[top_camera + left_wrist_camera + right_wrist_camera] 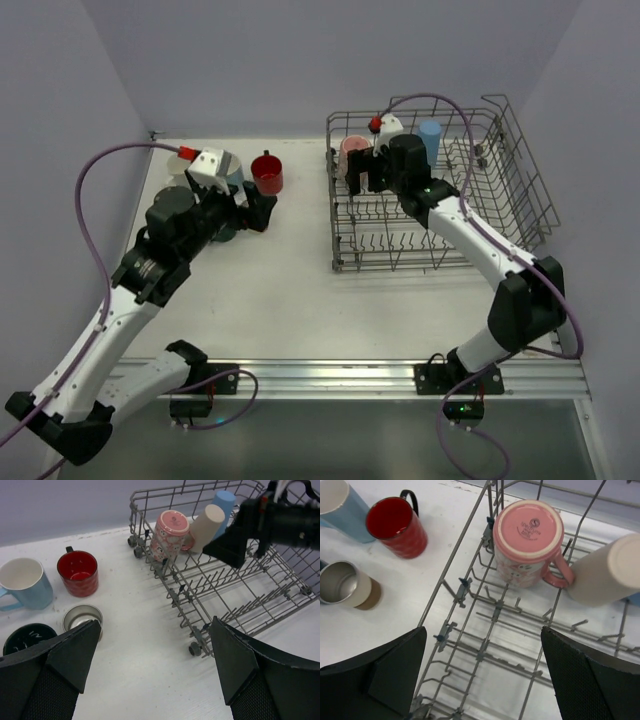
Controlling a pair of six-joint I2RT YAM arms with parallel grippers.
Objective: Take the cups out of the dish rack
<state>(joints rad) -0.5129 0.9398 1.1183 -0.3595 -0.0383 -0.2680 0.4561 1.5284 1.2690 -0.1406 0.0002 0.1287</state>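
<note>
Presently observed the right gripper (484,630) spread wide and empty over the dish rack (465,587). Noted the speckled pink mug (527,540) just beyond its fingers, inverted among grey wire tines, glossy base up, beside the matte beige cup (605,570). Found the left gripper (155,625) likewise open above the table (140,670). Could not see the blue tumbler (225,500) whole, partly hidden behind the beige cup.

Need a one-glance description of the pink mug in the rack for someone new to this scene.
Find the large grey wire dish rack on the right of the white table and look in its far-left corner. The speckled pink mug sits there upside down. Unlike the plain beige tumbler leaning beside it and the tall blue tumbler behind, it has a handle.
</note>
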